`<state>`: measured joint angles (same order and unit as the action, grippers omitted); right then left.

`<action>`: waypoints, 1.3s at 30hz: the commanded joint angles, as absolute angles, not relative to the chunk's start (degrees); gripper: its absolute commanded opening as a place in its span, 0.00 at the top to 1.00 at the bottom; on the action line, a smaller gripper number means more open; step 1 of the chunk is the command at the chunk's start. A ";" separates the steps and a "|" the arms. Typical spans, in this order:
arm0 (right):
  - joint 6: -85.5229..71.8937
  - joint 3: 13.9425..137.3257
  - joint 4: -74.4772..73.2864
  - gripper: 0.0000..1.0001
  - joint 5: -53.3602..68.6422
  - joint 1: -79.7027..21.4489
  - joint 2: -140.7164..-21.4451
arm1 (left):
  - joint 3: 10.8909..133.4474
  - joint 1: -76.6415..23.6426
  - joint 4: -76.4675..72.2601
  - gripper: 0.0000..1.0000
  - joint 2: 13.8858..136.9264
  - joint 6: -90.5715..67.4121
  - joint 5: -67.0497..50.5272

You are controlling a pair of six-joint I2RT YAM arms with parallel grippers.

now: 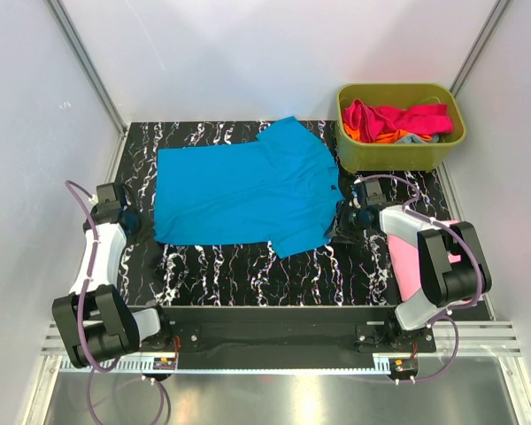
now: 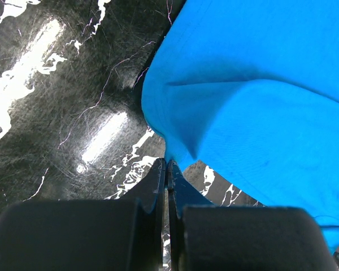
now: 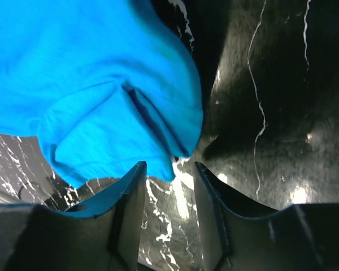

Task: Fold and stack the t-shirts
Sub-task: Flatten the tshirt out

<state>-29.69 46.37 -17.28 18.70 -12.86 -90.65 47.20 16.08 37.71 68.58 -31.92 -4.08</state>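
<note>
A bright cyan-blue t-shirt (image 1: 243, 190) lies spread flat on the black marbled table (image 1: 274, 274). My left gripper (image 1: 138, 220) sits at the shirt's left edge. In the left wrist view the left gripper (image 2: 167, 165) is shut, pinching a raised corner of the blue cloth (image 2: 260, 84). My right gripper (image 1: 342, 212) is at the shirt's right edge. In the right wrist view the right gripper (image 3: 169, 165) is open, with a bunched fold of the blue shirt (image 3: 90, 73) just beyond the fingertips. A light pink shirt (image 1: 410, 261) lies under the right arm.
An olive-green tub (image 1: 398, 155) stands at the back right and holds magenta (image 1: 398, 117), orange (image 1: 385, 136) and grey-blue cloth. White walls close in the table on the left, back and right. Bare marbled surface shows in front of the shirt.
</note>
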 commanded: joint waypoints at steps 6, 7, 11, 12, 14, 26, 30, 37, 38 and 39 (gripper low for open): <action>-28.22 45.97 -14.33 0.58 19.42 -12.83 -93.16 | 48.34 15.91 35.33 1.00 69.78 -31.03 -3.60; -28.04 46.23 -14.15 0.59 19.60 -12.75 -93.43 | 48.69 15.91 35.25 1.00 70.05 -31.03 -3.86; -28.82 46.67 -13.36 0.65 21.09 -12.83 -95.09 | 48.69 15.91 35.42 1.00 70.14 -31.38 -4.57; -29.79 46.58 -13.19 0.66 21.53 -12.92 -95.18 | 48.60 15.91 35.42 1.00 70.14 -31.38 -4.74; -30.32 46.32 -12.92 0.66 22.06 -13.18 -94.57 | 48.43 16.00 35.42 1.00 70.22 -31.38 -4.66; -32.43 43.77 -13.80 0.68 22.59 -13.36 -91.06 | 48.60 15.91 35.33 1.00 70.22 -31.38 -3.87; -33.13 42.98 -14.24 0.68 22.33 -13.36 -89.56 | 48.52 15.91 35.33 1.00 70.14 -31.46 -4.13; -33.13 42.98 -13.54 0.71 22.76 -13.45 -90.97 | 48.60 15.91 35.33 1.00 70.14 -31.29 -4.31; -33.57 42.72 -12.93 0.71 22.94 -13.53 -90.79 | 48.52 15.91 35.33 1.00 70.14 -31.29 -4.22; -34.01 42.45 -12.40 0.72 23.03 -13.54 -90.79 | 48.52 15.91 35.33 1.00 70.05 -31.29 -4.13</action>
